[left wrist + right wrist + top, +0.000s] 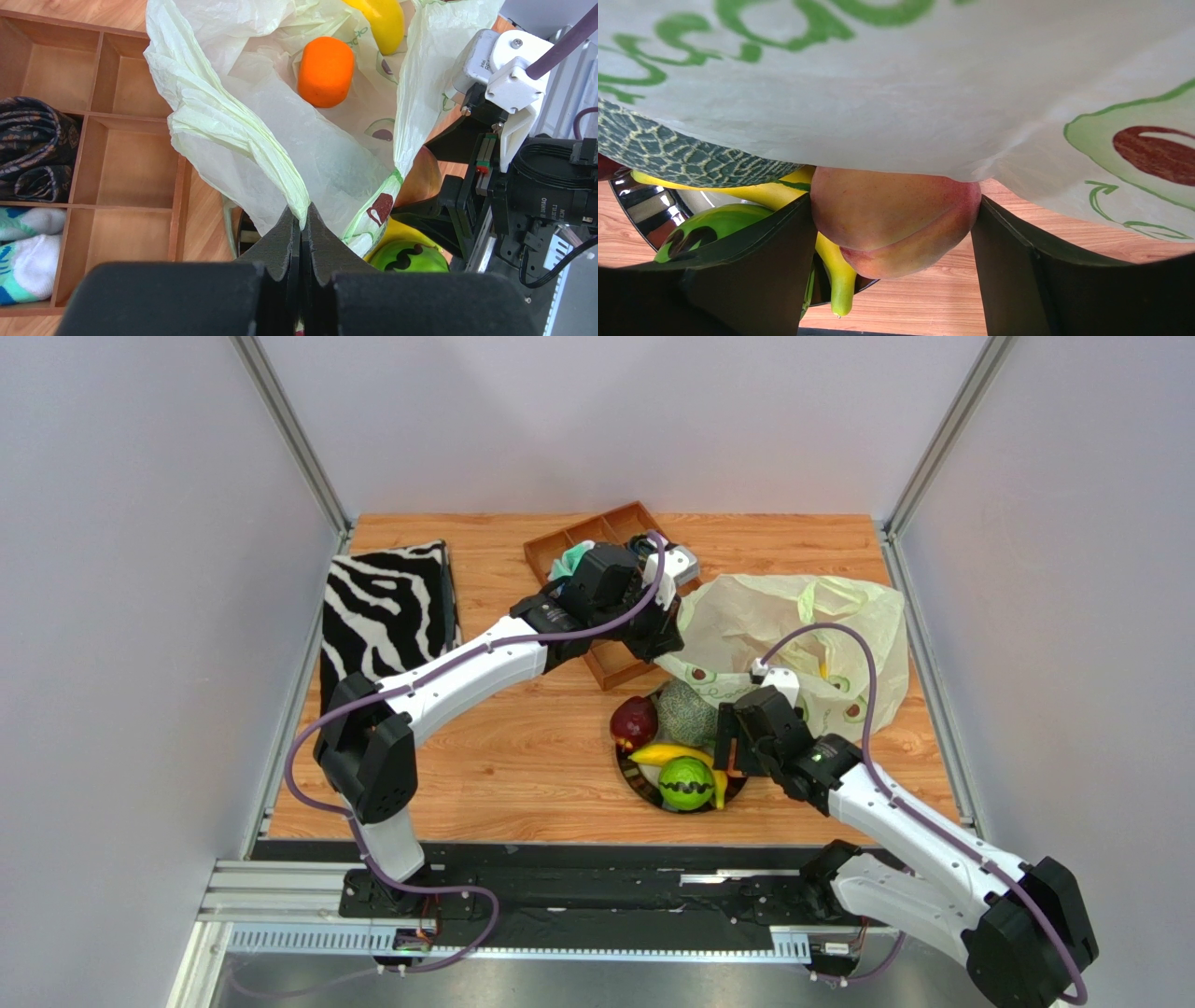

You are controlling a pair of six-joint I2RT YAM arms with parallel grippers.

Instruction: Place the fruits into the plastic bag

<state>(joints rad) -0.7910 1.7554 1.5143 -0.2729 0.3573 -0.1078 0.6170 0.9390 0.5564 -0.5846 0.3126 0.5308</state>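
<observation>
Left gripper [303, 213]: clamped on crinkly pale green plastic bag [224, 133] rim.
Right gripper [895, 204]: wide, hugging rosy round peach [878, 234] at steel bowl [634, 201] rim, under bag.
Advice: squeeze gently, lift clear, enter mouth.

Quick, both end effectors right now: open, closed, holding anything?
Left end effector: closed, pinching the plastic bag by its edge.
Right end effector: closed on the peach, one finger against each side.

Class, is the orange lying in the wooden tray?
No: the orange lies inside the plastic bag, not in the wooden tray.
</observation>
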